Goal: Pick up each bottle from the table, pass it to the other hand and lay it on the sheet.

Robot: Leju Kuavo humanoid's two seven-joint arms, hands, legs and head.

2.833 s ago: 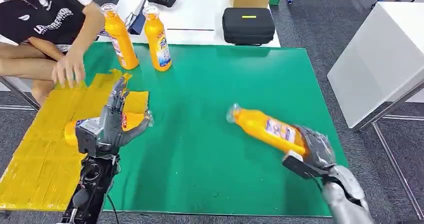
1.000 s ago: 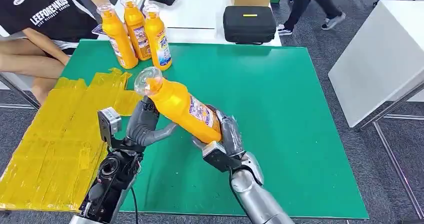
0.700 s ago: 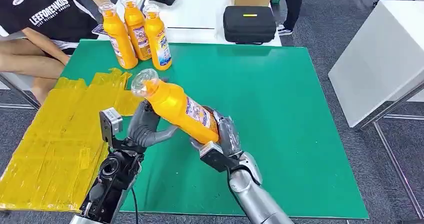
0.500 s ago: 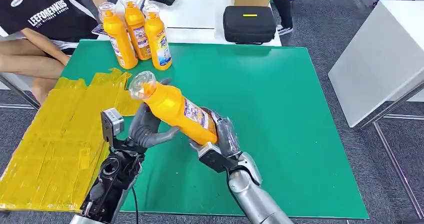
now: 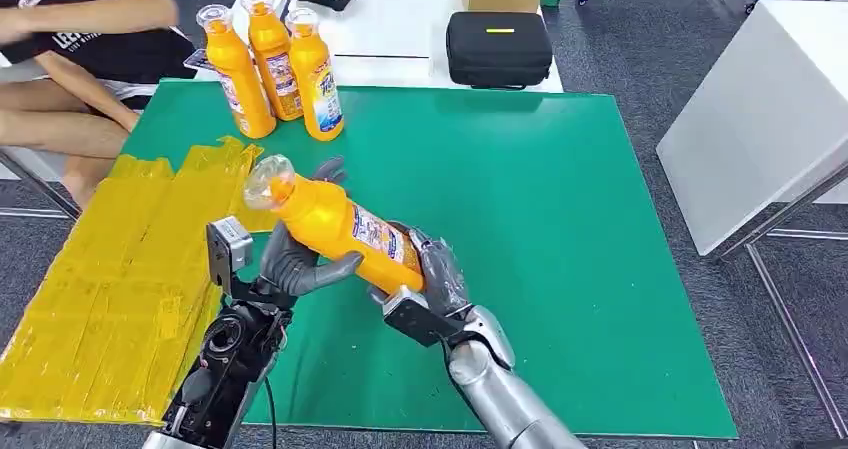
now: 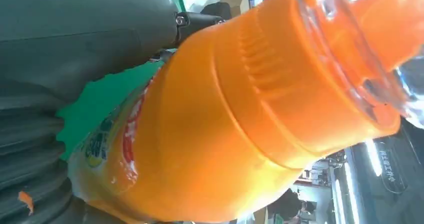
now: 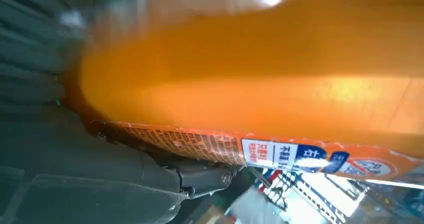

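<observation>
Green mat point(image 5: 520, 219) covers the table and serves as landmark. Yellow sheet point(image 5: 110, 279) lies over the mat's left edge. 3 upright bottles point(image 5: 275, 64) stand at the mat's far left corner, just beside one another. A person point(image 5: 70, 29) sits beyond that corner. Held bottle point(image 5: 335, 229) is above the mat's left-centre, tilted, clear cap toward the sheet. Right hand point(image 5: 430, 284) has fingers clamped on its base. Left hand point(image 5: 290, 264) has fingers open under its upper body, touching it.
</observation>
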